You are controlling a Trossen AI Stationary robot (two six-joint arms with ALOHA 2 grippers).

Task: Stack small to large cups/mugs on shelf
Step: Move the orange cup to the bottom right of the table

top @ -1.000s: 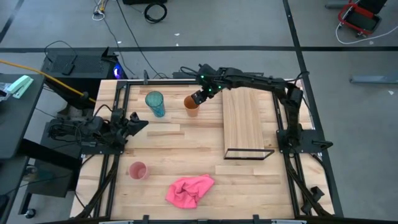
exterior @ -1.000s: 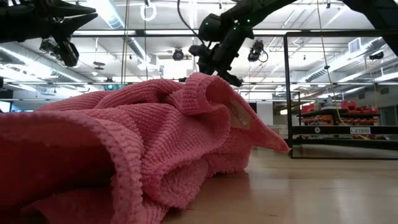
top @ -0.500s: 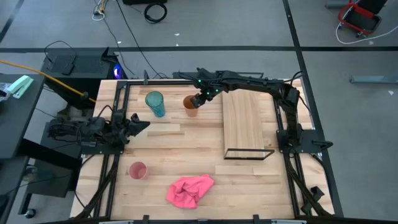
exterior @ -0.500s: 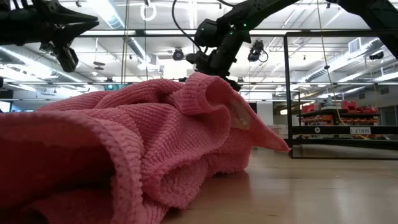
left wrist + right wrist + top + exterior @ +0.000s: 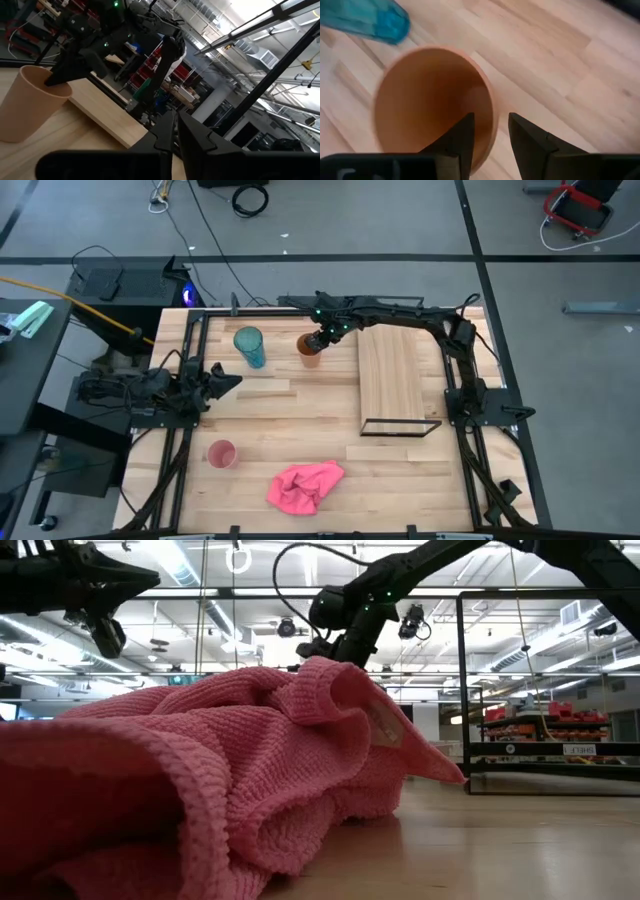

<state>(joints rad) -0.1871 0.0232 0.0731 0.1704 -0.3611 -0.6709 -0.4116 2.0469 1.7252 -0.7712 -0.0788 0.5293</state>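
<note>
The right gripper (image 5: 318,340) is at the far side of the table, right at the orange cup (image 5: 309,350). In the right wrist view one finger (image 5: 461,136) is inside the orange cup (image 5: 432,100) and the other is outside, so the cup's wall sits between them. The fingers look a little apart still — the wall may not be pinched yet.

The teal cup (image 5: 250,346) stands just beside the orange one. The small pink cup (image 5: 221,454) is well apart, near the front of the table, with the pink cloth (image 5: 304,485) close by. The shelf (image 5: 398,380) lies to the right of the orange cup, and nothing is on it.

The left gripper (image 5: 218,378) waits at the left side, and its fingers (image 5: 170,131) look closed with nothing in them.

What could go wrong? If the right fingers squeeze only the thin rim, the cup could slip or tip over. It could also bump the teal cup — that one is tall and may fall.
</note>
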